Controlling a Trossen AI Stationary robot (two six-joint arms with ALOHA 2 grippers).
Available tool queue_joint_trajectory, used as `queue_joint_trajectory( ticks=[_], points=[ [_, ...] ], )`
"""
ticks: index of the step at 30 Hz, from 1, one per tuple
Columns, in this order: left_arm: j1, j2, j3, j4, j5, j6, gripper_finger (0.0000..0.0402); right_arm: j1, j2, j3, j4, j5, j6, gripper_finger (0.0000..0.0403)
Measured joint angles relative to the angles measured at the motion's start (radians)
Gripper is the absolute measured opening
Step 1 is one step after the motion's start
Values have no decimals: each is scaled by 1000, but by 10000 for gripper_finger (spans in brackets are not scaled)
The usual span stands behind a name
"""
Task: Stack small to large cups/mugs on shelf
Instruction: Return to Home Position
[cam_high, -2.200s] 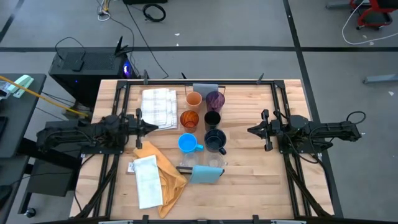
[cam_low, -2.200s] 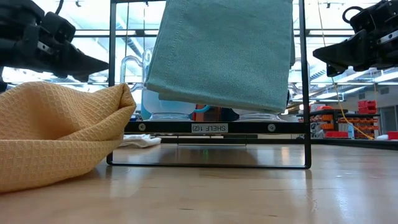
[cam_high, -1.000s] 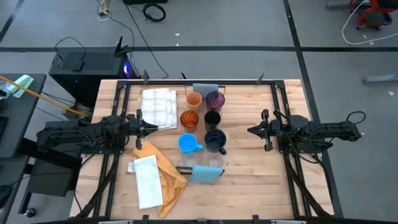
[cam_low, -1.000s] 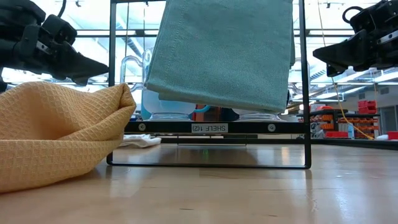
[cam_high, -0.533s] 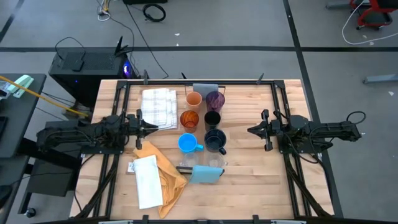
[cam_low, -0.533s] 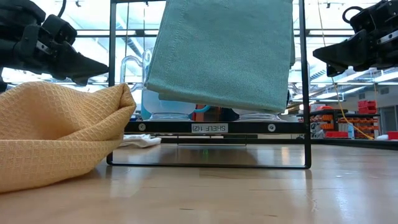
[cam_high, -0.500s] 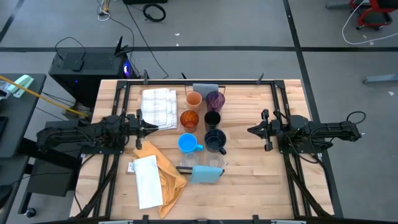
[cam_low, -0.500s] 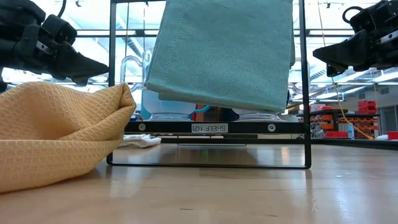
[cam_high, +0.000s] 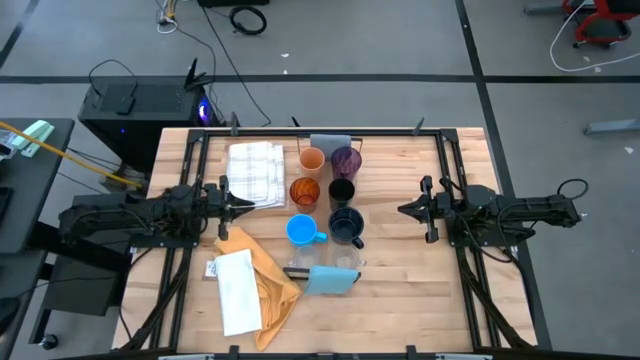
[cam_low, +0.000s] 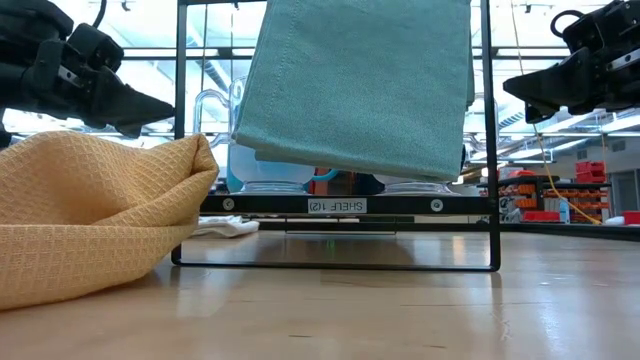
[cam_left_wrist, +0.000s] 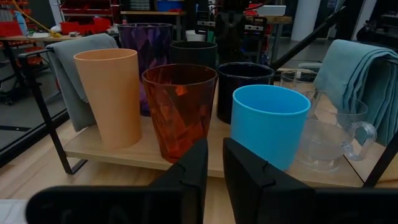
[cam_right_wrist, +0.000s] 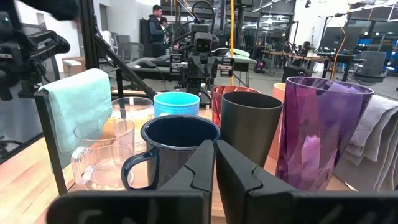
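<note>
Tabletop (cam_high: 400, 270) looked as before: empty cups (cam_left_wrist: 107, 93) crowded the shelf (cam_left_wrist: 149, 157); left hand (cam_high: 243, 205), slightly open, and right hand (cam_high: 404, 210), pinched together, flanked it.

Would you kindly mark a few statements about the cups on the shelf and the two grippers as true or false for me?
1. The orange cup and the purple cup stand side by side. True.
2. The right gripper is holding the navy mug. False: it is apart from the mug, off to its side, and holds nothing.
3. The bright blue mug lies tipped on its side. False: it stands upright on the shelf, mouth up.
4. The left gripper hovers beside the cups and touches none of them. True.
</note>
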Motion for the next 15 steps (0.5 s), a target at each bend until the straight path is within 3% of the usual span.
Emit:
queue_joint_trajectory(
  ticks=[15],
  points=[
    [0, 0, 0, 0, 0, 0, 56, 0, 0, 0, 0, 0, 0, 22]
  ],
)
